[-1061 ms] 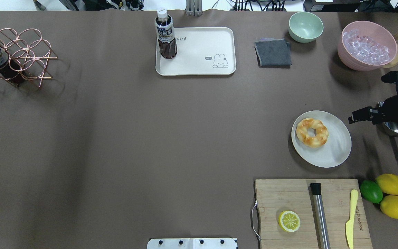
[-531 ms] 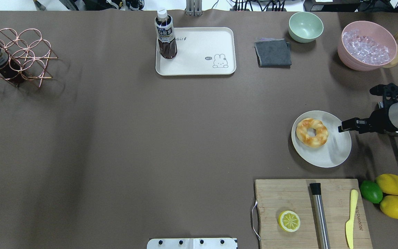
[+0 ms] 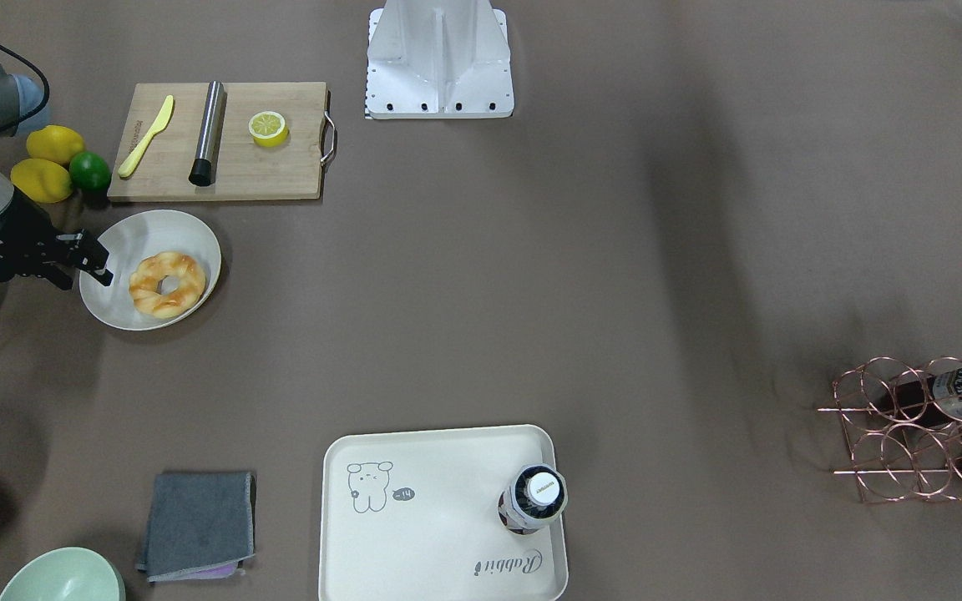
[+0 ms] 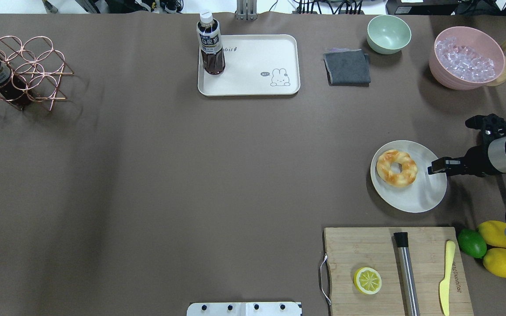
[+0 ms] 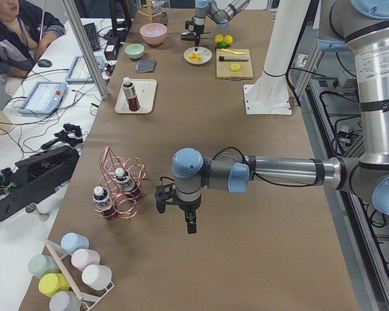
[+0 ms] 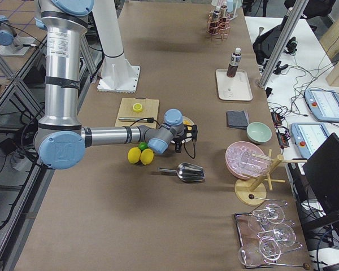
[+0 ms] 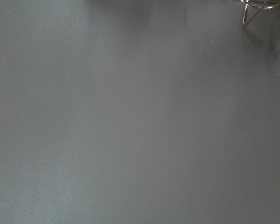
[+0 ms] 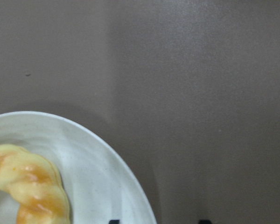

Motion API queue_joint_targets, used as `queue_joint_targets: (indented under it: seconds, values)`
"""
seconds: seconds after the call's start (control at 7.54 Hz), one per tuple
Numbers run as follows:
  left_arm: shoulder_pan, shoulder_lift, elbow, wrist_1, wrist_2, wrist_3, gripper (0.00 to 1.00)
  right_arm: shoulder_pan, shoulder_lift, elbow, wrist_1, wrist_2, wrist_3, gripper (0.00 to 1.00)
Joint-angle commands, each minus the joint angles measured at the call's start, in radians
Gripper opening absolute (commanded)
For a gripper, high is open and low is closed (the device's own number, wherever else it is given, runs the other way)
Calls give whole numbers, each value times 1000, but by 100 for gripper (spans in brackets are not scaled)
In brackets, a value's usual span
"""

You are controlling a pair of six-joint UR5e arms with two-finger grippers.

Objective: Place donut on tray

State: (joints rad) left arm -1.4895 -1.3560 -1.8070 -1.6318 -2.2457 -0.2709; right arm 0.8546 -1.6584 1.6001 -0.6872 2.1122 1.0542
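The golden-brown twisted donut [image 4: 396, 168] lies on the left half of a round off-white plate [image 4: 424, 195] at the table's right; it also shows in the front view [image 3: 167, 284] and the right wrist view [image 8: 23, 186]. The cream tray [image 4: 257, 55] with the rabbit drawing sits at the far middle [image 3: 439, 509] and carries a dark drink bottle [image 4: 210, 44] in its left corner. My right gripper [image 4: 436, 166] is open and empty, over the plate's right rim, a short way from the donut. My left gripper [image 5: 190, 223] shows only in the left side view, over bare table; I cannot tell its state.
A wooden cutting board [image 4: 367, 250] holds a halved lemon [image 4: 367, 280], a steel rod and a yellow knife. Two lemons and a lime [image 4: 471, 242] lie to its right. A pink ice bowl [image 4: 466, 57], green bowl [image 4: 388, 34], grey cloth [image 4: 347, 66], copper rack [image 4: 20, 70].
My right gripper has moved left, from beside the plate to over its right rim, nearer the donut. The donut, plate and tray have not moved.
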Motion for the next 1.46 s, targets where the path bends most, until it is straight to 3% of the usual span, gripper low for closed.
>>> queue_joint_targets:
  seconds: [0.0,0.93,1.33]
  values:
    - [0,0,0,0,0,-1,98,-2,-3,11,17,2,23,0]
    - [41,-2,0,1,0,-4,98,30,54,54,-3,37,29,0]
    - [41,-2,0,1,-2,-4,98,35,271,49,-193,34,171,0]
